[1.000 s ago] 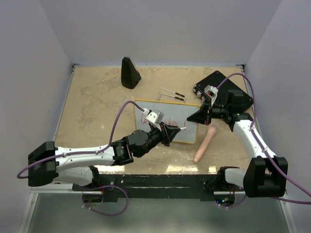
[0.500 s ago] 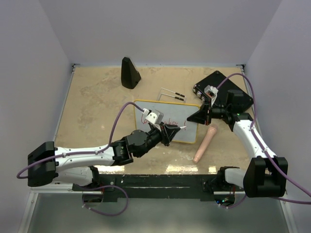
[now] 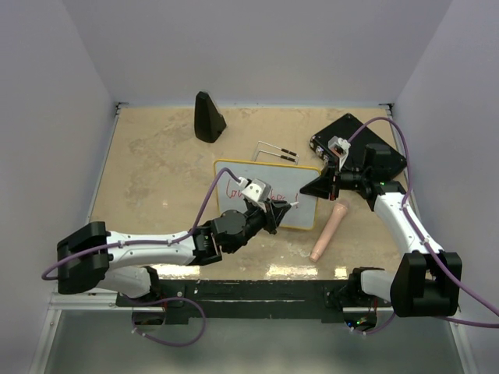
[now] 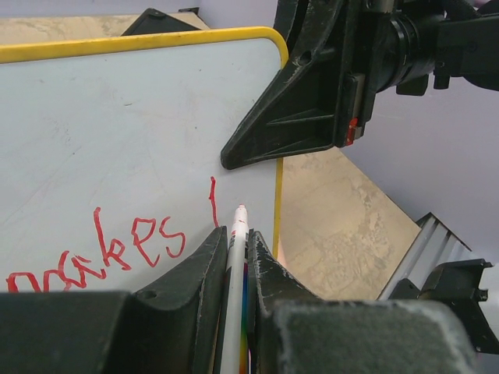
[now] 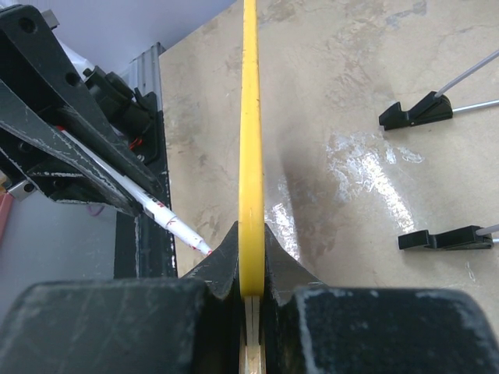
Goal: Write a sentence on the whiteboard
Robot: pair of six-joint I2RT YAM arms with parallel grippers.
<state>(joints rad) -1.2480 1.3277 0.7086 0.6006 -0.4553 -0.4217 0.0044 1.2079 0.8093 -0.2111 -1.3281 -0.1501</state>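
nearest to the bases, the left gripper (image 4: 236,234) reaches over the front edge of the whiteboard (image 4: 117,117). its jaws are closed tight on a thin white marker (image 4: 238,261). the tip points at the board just under a short red stroke. i think the marker is held low and slanted so that the tip can press on the surface while the wrist slides sideways.

the sentence (image 4: 144,241) is only partly there. red letters run along the lower part of the board and end near the tip, so i judge the writing is in the middle. the room to the right is almost finished, because the yellow rim is just beside the tip. more free white is above.

the board stands propped up at a tilt in the middle of the table (image 3: 148,171). on its right edge the right gripper (image 5: 251,234) is closed on the yellow rim, most likely to stop the board from sliding under the pen. whether it lifts that edge i cannot tell.

a tan cylinder (image 3: 327,231) lies near the board's right corner, where a wide swing could touch it. behind the board, as its stand, are two wire legs with black feet (image 3: 290,156). further back stand a black device (image 3: 366,156) and a black cone (image 3: 208,117), well apart from the work.
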